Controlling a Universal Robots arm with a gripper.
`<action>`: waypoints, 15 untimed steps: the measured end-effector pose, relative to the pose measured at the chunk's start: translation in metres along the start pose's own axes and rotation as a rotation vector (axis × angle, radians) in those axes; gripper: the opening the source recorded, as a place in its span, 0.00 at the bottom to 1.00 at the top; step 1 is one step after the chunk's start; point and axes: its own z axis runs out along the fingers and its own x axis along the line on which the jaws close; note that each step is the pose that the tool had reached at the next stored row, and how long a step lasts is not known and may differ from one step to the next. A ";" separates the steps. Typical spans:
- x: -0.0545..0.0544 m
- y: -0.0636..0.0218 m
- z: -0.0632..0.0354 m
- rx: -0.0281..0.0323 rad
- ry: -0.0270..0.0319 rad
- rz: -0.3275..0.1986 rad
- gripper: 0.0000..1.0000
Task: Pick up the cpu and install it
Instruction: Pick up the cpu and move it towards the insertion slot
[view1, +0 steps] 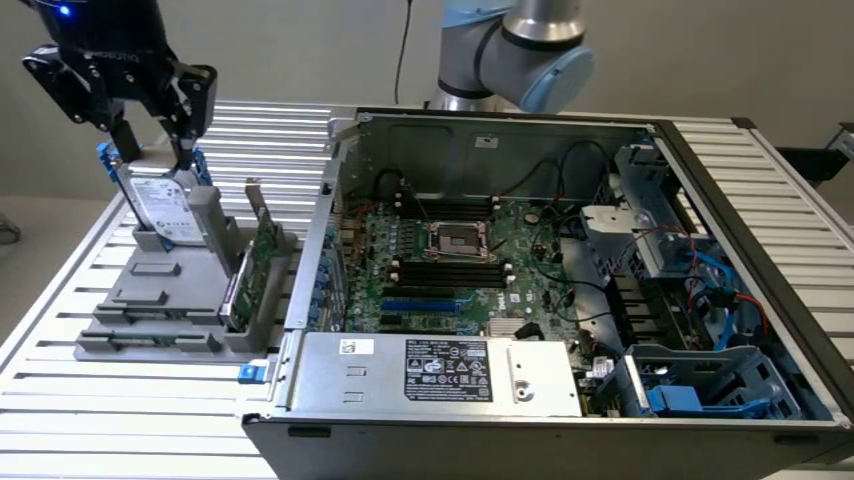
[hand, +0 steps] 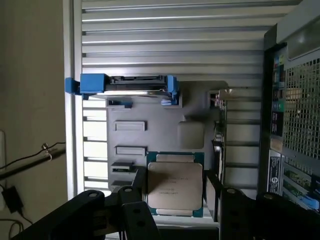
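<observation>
Jaws of a robot arm (view1: 527, 50) hang at the exterior view's far left, above a grey parts holder (view1: 147, 320) on the slatted tabletop (view1: 107, 420). They are closed on the cpu (hand: 175, 186) by two opposite edges. The wrist view has the chip lying flat, metal top toward the camera, apparently raised clear of the holder. Just beneath stands a hard drive (view1: 167, 210) in blue brackets (hand: 92, 82), and to its right an upright green circuit card (view1: 254, 260), both close under the load.

Further right comes the open computer case (view1: 327, 200), its left wall rising between holder and motherboard (view1: 534, 290). Then comes the empty-looking socket (view1: 467, 242) near the board's middle (whether its retaining frame is up cannot be made out). The power supply (view1: 441, 370) runs along the near side, black cables (view1: 567, 165) loop beyond the socket, and a blue drive cage (view1: 694, 395) sits at the far right.

The likely hazards:
- **Slip:** an edge-only hold on a thin, smooth chip could let it tilt or slip if jolted.
- **Collision:** a low path could clip the drive's top, the card or the case wall.
- **Misplacement:** a chip set down turned or off-square could probably harm the socket's contacts.

Open room lies above the case, whose top is off. The board around the socket looks free of tall parts, though the cables hang near.
</observation>
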 end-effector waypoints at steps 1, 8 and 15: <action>-0.004 0.0001 -0.0035 -0.0001 0.0010 0.000 0.55; -0.034 0.0006 -0.0231 0.0000 0.0077 0.000 0.55; -0.066 0.0008 -0.0286 -0.0005 0.0080 0.000 0.55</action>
